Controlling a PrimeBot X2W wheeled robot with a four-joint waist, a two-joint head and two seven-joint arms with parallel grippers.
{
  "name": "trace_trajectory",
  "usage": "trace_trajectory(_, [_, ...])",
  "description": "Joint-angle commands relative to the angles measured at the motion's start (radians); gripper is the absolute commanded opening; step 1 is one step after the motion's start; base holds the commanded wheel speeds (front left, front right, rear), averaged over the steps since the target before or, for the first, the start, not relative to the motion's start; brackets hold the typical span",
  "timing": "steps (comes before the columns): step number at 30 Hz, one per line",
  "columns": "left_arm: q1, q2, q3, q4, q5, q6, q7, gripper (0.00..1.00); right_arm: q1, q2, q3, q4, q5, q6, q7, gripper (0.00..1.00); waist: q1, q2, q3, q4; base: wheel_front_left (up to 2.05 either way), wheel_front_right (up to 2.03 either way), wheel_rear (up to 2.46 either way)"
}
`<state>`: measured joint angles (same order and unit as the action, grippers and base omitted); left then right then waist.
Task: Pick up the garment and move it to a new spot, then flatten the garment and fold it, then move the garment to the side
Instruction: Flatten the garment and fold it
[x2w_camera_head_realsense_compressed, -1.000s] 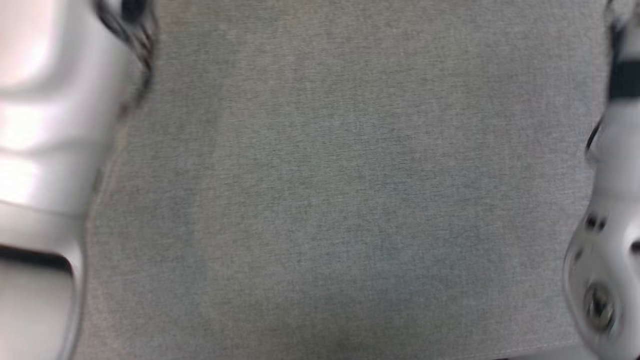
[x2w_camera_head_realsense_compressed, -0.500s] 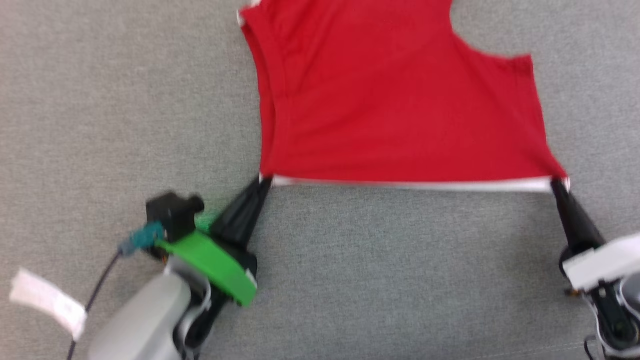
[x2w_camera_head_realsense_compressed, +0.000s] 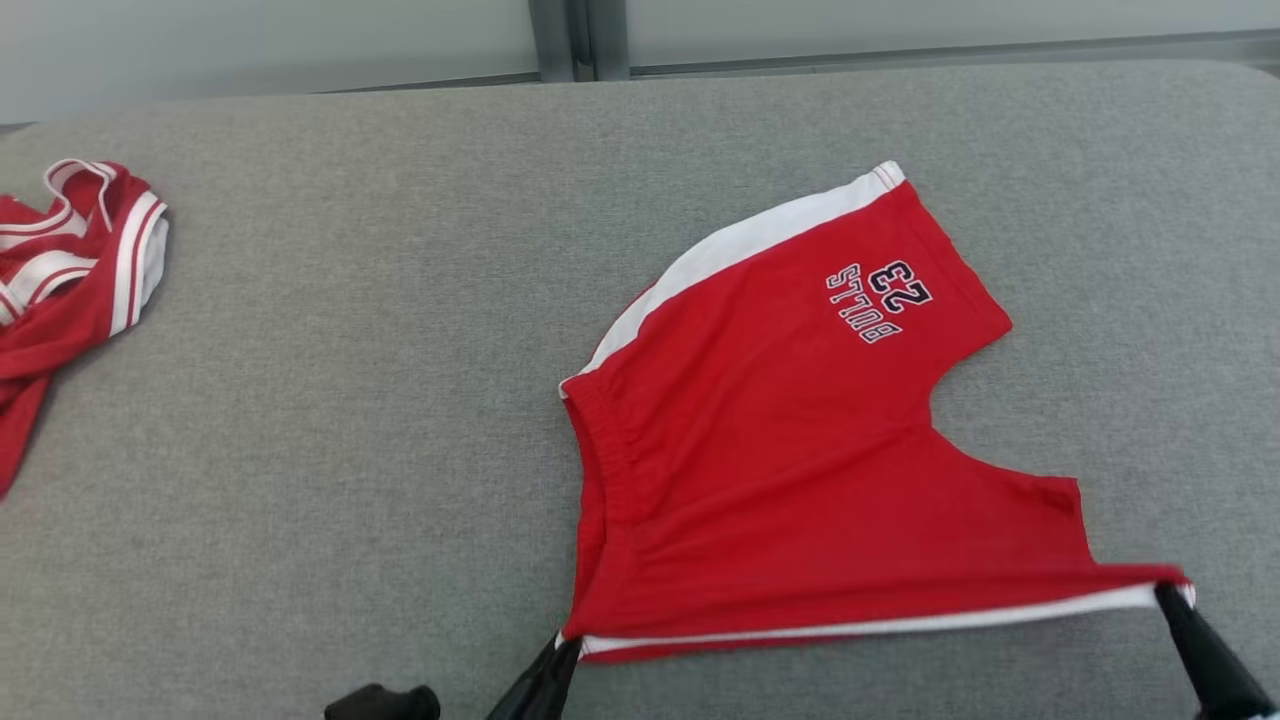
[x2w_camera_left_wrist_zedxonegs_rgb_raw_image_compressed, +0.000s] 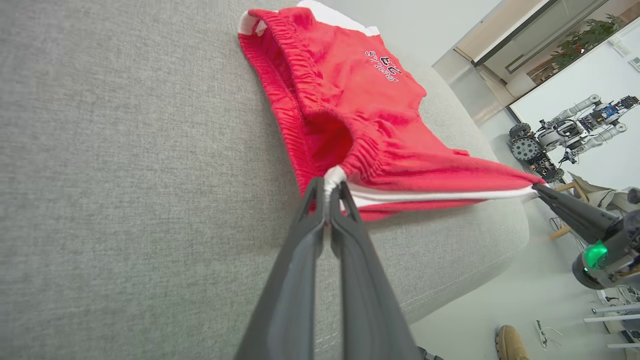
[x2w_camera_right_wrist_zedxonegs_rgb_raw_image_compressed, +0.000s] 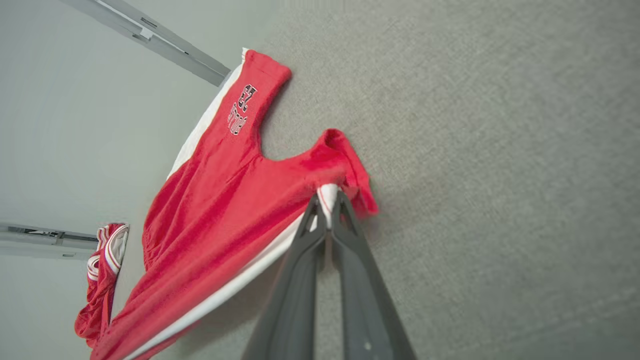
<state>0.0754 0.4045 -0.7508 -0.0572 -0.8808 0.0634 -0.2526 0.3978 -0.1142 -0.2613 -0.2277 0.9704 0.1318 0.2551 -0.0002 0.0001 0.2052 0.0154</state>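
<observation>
Left jaws clenched on the waistband corner of the red basketball shorts (x2w_camera_head_realsense_compressed: 780, 480); right jaws clenched on the leg-hem corner of the same side. The white side stripe (x2w_camera_head_realsense_compressed: 850, 628) runs taut between the two jaws. The rest of the shorts lies on the grey fabric-covered table (x2w_camera_head_realsense_compressed: 350, 450) beyond the jaws, "BULLS 23" print (x2w_camera_head_realsense_compressed: 880, 300) on the far leg. A red-and-white jersey (x2w_camera_head_realsense_compressed: 70, 270) lies well apart, beyond and left of the left jaws.

Red shorts (x2w_camera_head_realsense_compressed: 780, 470) read "BULLS" and "23"
</observation>
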Motion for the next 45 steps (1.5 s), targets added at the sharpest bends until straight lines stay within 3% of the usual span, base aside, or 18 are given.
trace_trajectory(1, [-0.047,0.004,0.012,-0.01,-0.004,-0.009,0.009,0.0,-0.066,-0.024,-0.007,0.007,-0.021,-0.002,0.011,0.0,0.0002,-0.0001,0.028,0.036,0.0,0.0,0.0])
trace_trajectory(9, [-0.279,-0.079,-0.013,-0.012,0.002,-0.052,0.125,0.0,-0.455,-0.097,0.022,0.135,-0.127,-0.001,0.143,0.0,0.0002,-0.0001,0.15,0.125,0.0,0.0,0.0])
trace_trajectory(20, [-0.525,-0.206,-0.029,0.07,-0.011,-0.055,0.243,0.0,-0.857,-0.158,0.005,0.376,-0.296,-0.001,0.294,0.0,0.0002,-0.0001,0.222,0.242,0.0,0.0,0.0])
trace_trajectory(27, [-0.619,-0.264,-0.013,0.176,-0.008,-0.057,0.236,0.0,-0.966,-0.178,-0.029,0.462,-0.374,-0.001,0.335,0.0,0.0002,-0.0001,0.247,0.26,0.0,0.0,0.0])
trace_trajectory(45, [-0.693,-0.328,0.011,0.326,-0.066,-0.095,0.182,0.0,-1.119,-0.211,-0.002,0.507,-0.47,-0.001,0.413,0.0,0.0002,-0.0001,0.29,0.274,0.0,0.0,0.0])
